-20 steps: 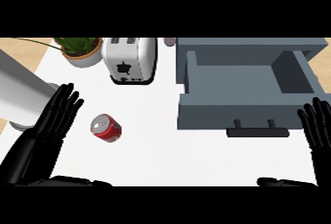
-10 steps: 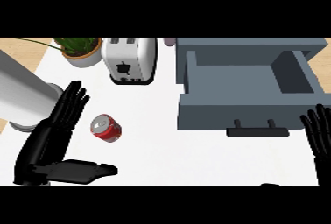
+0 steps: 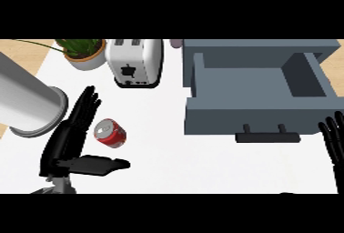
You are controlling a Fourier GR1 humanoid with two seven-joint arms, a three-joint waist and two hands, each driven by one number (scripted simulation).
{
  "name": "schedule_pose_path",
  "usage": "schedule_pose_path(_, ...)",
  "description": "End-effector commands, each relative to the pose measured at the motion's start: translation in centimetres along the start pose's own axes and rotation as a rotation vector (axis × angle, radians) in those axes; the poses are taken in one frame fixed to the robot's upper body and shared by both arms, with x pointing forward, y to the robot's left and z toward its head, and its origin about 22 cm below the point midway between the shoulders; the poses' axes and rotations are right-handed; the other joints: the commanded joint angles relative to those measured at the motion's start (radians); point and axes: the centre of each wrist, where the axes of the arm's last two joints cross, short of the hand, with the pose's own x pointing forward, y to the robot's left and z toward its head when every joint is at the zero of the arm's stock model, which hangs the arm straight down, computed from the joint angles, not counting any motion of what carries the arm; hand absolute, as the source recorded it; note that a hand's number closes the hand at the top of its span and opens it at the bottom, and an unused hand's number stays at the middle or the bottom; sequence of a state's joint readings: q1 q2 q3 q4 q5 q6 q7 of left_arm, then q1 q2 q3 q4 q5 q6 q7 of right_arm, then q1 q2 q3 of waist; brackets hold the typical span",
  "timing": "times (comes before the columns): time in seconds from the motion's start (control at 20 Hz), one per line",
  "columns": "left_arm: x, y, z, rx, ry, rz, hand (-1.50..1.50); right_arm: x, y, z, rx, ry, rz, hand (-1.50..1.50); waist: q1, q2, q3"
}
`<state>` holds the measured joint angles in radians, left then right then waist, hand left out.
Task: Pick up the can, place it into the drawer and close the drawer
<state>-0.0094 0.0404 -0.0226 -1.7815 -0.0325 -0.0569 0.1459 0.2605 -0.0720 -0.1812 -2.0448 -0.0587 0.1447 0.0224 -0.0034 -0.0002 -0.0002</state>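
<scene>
A red can (image 3: 111, 134) with a silver top stands upright on the white counter, left of centre. My left hand (image 3: 70, 139) stands just left of it, fingers straight and pointing up, thumb stretched out to the right below the can; it does not hold the can. The grey drawer (image 3: 259, 93) at the upper right is pulled open and holds nothing that I can see; its dark handle (image 3: 267, 136) faces the near side. My right hand (image 3: 334, 143) shows at the right edge, below the drawer's front corner, fingers straight.
A white toaster (image 3: 137, 62) stands at the back, with a potted plant (image 3: 83, 52) to its left. A large grey cylinder (image 3: 28, 107) lies at the left edge, close to my left hand. A grey forearm piece (image 3: 57, 184) shows at the bottom left.
My left hand has moved up and right, closer to the can, and its thumb has swung out below it. My right hand has slid down and toward the right edge.
</scene>
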Motion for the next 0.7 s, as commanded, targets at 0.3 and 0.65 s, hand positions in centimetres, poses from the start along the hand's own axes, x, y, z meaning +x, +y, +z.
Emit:
schedule_pose_path(0.3, -4.1, 1.9, 1.7, 0.043, 0.039, -0.024, -1.50, 2.6, -0.4, 0.5, 0.001, 0.001, 0.013, -1.50, 0.002, -0.001, 0.000)
schedule_pose_path(0.65, -8.3, 2.8, 0.8, 0.030, 0.039, -0.032, -1.50, -0.5, 0.0, -1.5, 0.004, -0.017, -0.003, -1.50, 0.002, 0.000, 0.000)
